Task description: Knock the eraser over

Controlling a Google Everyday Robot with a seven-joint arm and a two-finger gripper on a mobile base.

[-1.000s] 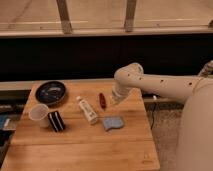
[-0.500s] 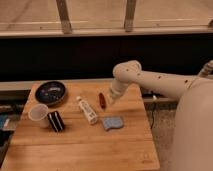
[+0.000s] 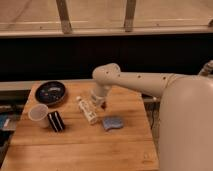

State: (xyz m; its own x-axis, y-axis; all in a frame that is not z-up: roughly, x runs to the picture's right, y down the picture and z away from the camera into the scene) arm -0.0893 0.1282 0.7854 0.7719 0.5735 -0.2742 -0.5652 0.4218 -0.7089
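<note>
The eraser (image 3: 56, 121) is a small black block with pale stripes. It stands upright on the wooden table (image 3: 75, 150), right beside a white cup (image 3: 39, 114). My gripper (image 3: 98, 101) hangs at the end of the white arm (image 3: 135, 82), low over the table's middle. It is just right of the white tube (image 3: 87, 111) and to the right of the eraser, apart from it.
A dark bowl (image 3: 50, 91) sits at the back left. A flat blue-grey pad (image 3: 113, 123) lies right of the tube. A small red thing (image 3: 103, 105) peeks out under the gripper. My white body (image 3: 187, 130) fills the right side.
The arm has swung left and slightly down; the gripper now sits over the red thing, right of the tube, closer to the eraser. The eraser still stands.
</note>
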